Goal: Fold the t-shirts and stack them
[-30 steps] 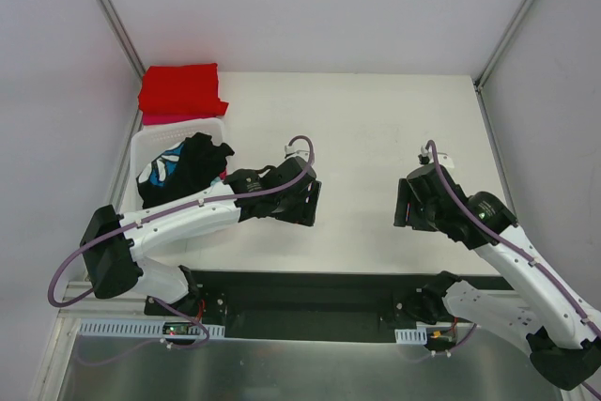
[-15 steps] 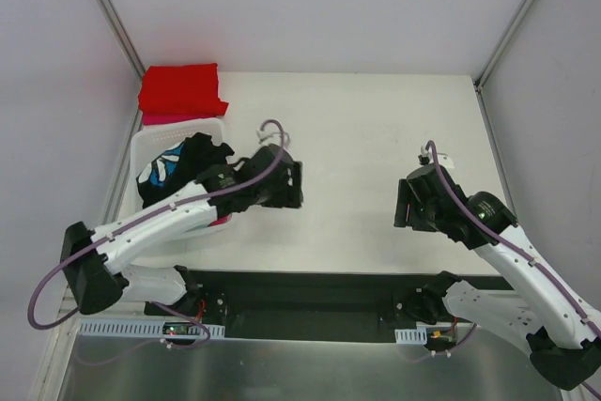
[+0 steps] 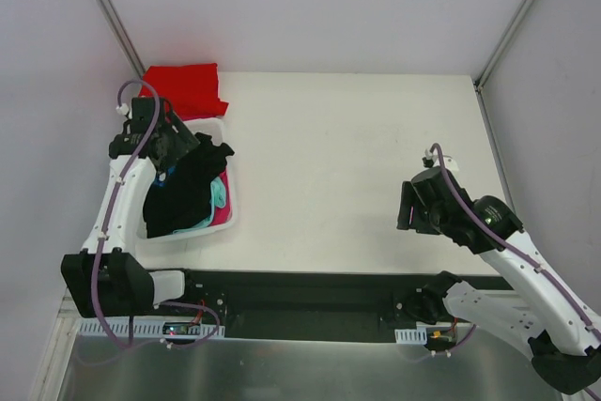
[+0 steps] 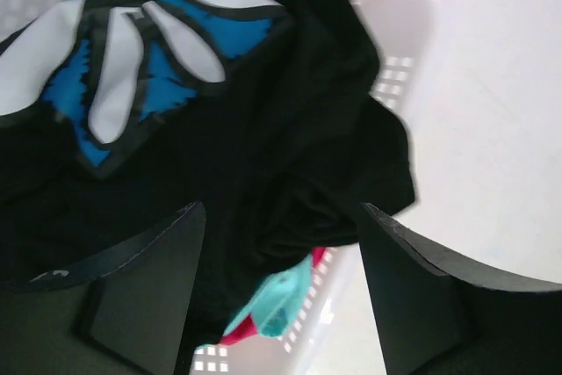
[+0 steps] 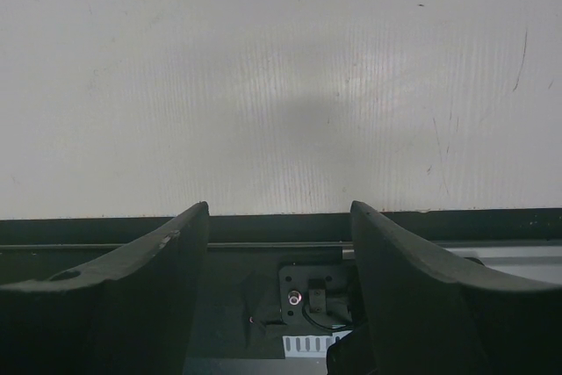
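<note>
left gripper released, jaws wide, above black t-shirt heaped in basket, table's left edge. soft, light, limp: pinch raised fold near gripper. right gripper released, empty.

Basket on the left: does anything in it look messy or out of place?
Yes. The black tee is crumpled, not folded, and hangs over the basket rim. A teal tee and a pink tee poke out beneath it.
</note>
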`<state>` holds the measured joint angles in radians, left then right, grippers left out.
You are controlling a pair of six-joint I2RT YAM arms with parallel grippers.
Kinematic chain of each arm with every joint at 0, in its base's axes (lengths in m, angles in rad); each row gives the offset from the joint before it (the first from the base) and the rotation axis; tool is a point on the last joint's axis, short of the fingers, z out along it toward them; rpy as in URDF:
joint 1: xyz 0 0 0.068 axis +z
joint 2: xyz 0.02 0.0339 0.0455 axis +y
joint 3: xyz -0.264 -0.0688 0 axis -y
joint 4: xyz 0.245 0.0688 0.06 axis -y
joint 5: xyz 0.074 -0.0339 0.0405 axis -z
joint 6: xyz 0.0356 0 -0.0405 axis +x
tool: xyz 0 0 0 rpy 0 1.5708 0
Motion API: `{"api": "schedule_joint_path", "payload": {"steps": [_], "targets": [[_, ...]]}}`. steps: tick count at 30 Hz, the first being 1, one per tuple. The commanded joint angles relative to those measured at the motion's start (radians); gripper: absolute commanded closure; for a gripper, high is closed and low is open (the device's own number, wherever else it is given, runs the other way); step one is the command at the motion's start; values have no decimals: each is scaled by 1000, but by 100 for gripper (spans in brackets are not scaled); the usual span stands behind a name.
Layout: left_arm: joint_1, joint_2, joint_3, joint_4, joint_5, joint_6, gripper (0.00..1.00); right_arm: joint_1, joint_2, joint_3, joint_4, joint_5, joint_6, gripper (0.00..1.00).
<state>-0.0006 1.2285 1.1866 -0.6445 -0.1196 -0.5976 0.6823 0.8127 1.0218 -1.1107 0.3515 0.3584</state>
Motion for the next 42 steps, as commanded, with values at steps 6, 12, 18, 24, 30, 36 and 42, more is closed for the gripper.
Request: {"api": "schedule_joint_path", "payload": {"steps": [6, 12, 18, 24, 30, 36, 42], "targets": [[395, 78, -114, -41, 227, 41, 31, -4, -18, -3, -11, 10, -10, 32], [467, 75, -104, -41, 166, 58, 31, -4, -9, -12, 2, 7, -16, 31], [498, 88, -98, -47, 142, 47, 32, -4, -12, -9, 5, 4, -29, 31], [493, 103, -33, -57, 138, 74, 33, -6, -6, -3, 5, -5, -32, 31], [476, 135, 85, -73, 72, 108, 33, -4, 9, 1, 14, -11, -36, 31], [478, 204, 176, -96, -31, 131, 33, -6, 20, 4, 22, -22, -42, 31], [487, 288, 157, -98, -37, 114, 34, -7, 17, 1, 15, -14, -52, 31]]}}
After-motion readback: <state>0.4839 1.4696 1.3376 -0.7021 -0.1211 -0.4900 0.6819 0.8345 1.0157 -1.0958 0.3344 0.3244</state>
